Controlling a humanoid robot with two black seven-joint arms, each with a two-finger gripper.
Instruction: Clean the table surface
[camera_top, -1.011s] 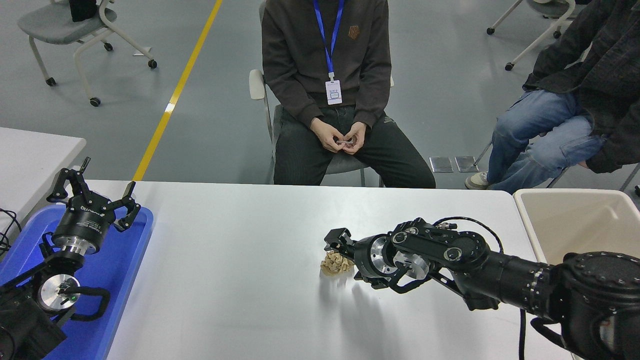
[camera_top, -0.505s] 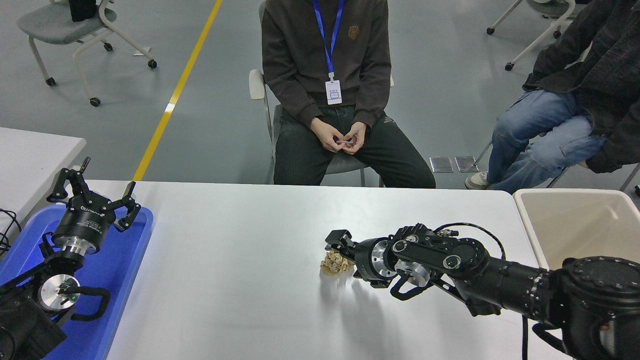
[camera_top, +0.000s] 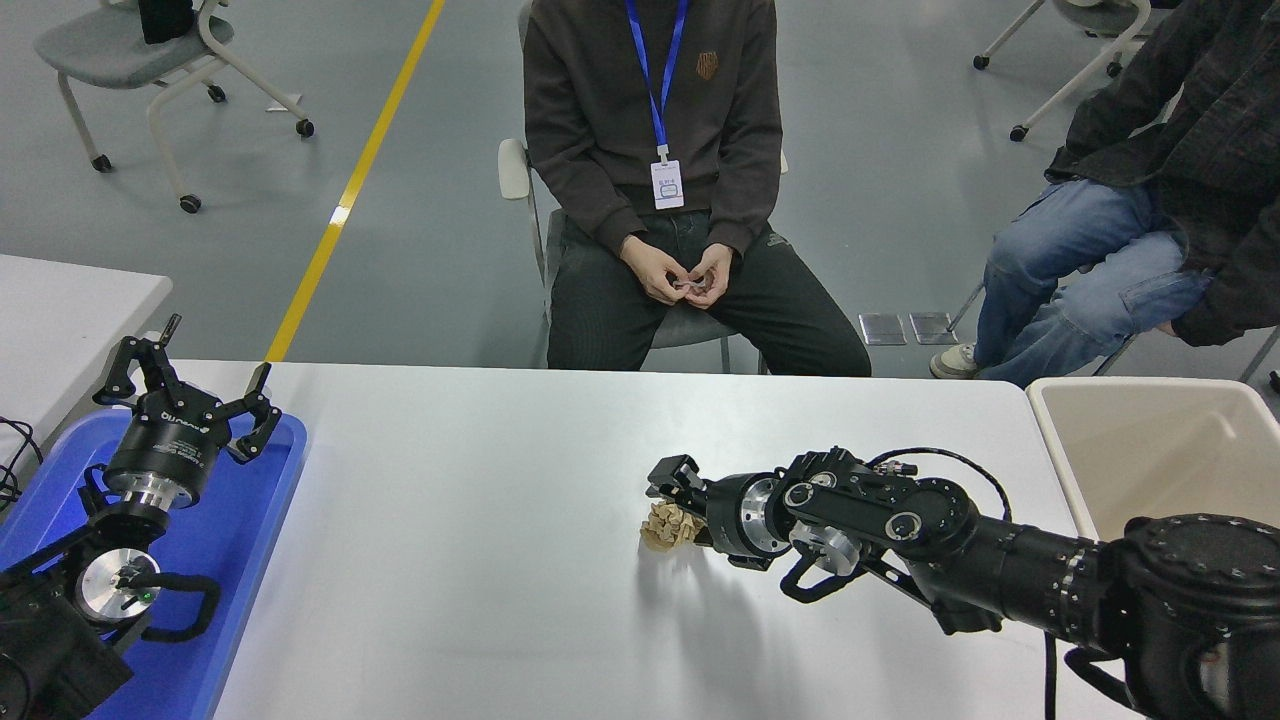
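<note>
The white table surface (camera_top: 480, 500) fills the lower half of the head view. A crumpled tan paper wad (camera_top: 668, 525) sits at its middle right, at or just above the surface. My right gripper (camera_top: 680, 510) reaches in from the lower right and is closed around the wad; one finger (camera_top: 672, 474) shows behind it, the other is hidden under the wrist. My left gripper (camera_top: 190, 378) is parked open and empty above the blue tray (camera_top: 250, 530) at the lower left.
A beige bin (camera_top: 1150, 450) stands at the table's right end. A smaller white table (camera_top: 60, 310) is at the far left. One person (camera_top: 655, 150) sits facing the far edge, another person (camera_top: 1150, 220) at the upper right. A chair (camera_top: 130, 50) stands upper left.
My right wrist has sunk a little and edged left, closing on the paper wad. The wad has shifted very slightly up and left. The left arm has not moved.
</note>
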